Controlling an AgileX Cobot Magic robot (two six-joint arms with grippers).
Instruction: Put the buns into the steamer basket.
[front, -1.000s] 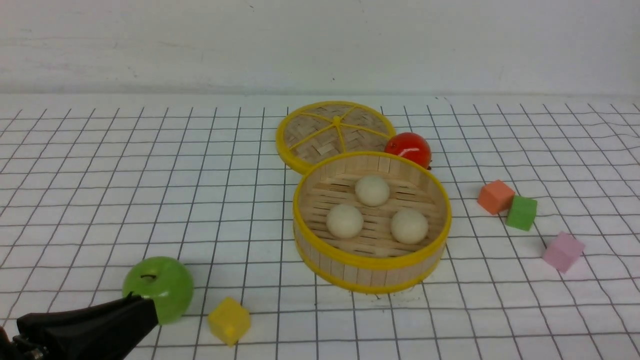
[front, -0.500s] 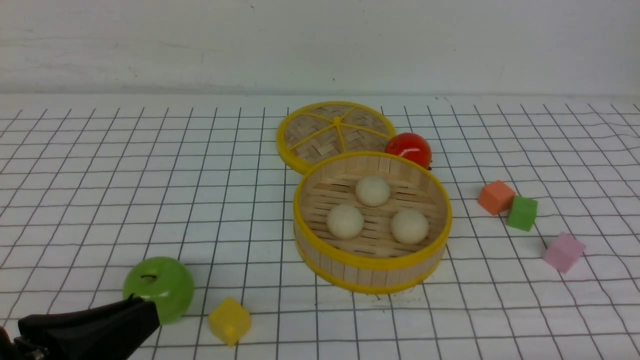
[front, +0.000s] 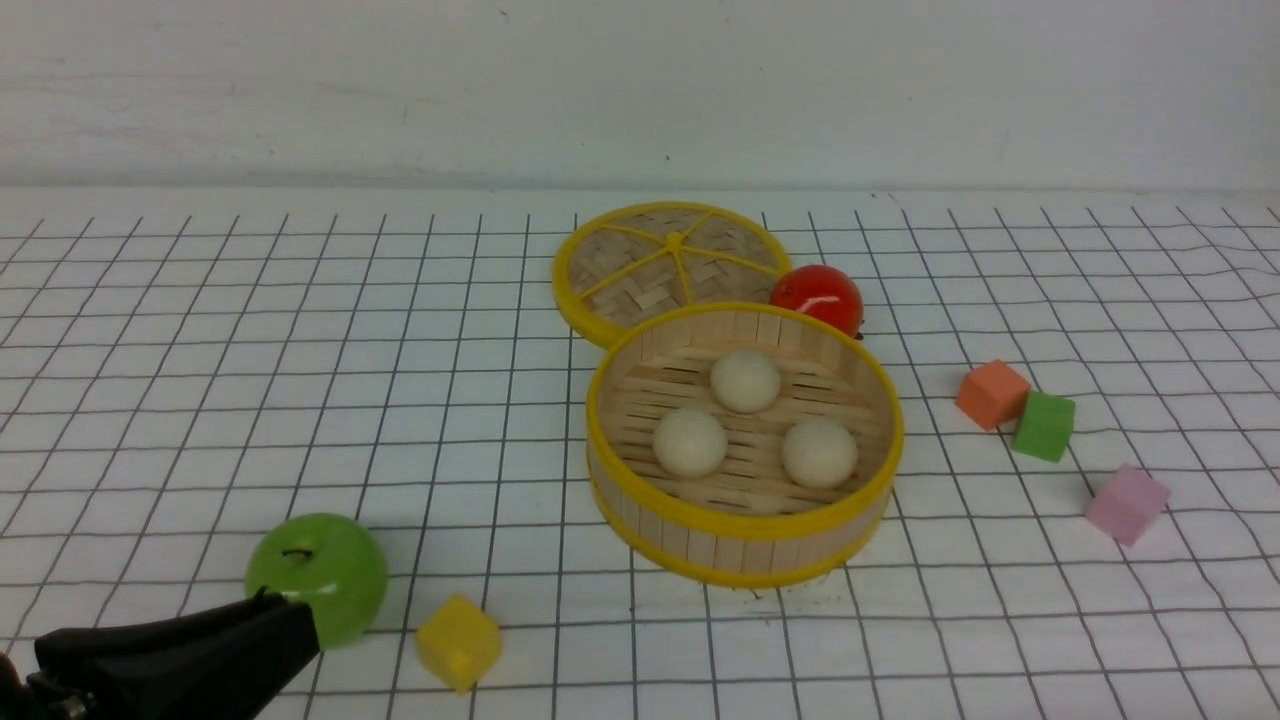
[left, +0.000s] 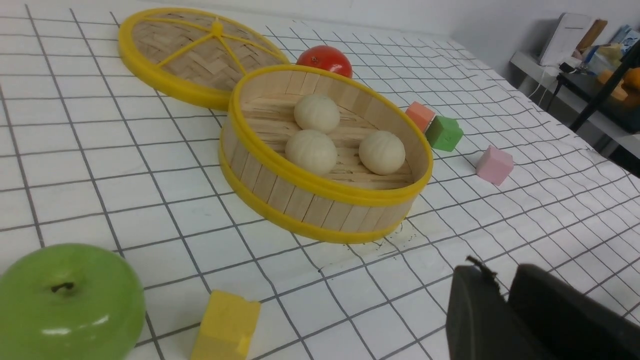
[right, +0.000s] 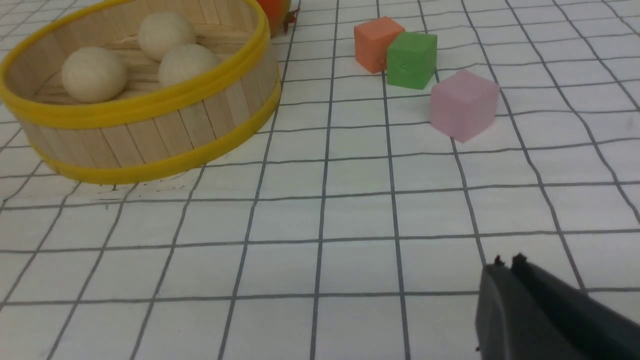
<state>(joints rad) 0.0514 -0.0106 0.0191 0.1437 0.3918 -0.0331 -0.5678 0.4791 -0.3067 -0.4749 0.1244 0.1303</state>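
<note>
black left gripper (left: 500, 287), lower left of front view, jaws near together, exact gap unclear, grasping nothing | black right gripper (right: 507, 272), closed, empty | round yellow-rimmed bamboo steamer basket (front: 745, 545), centre, holding three smooth cream-white buns (front: 690, 442)

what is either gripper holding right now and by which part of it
Nothing is held: the left gripper and the right gripper both have nothing between their fingertips

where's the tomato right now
In the front view, the tomato sits just beyond the steamer basket's far rim, at the right edge of the woven lid.
</note>
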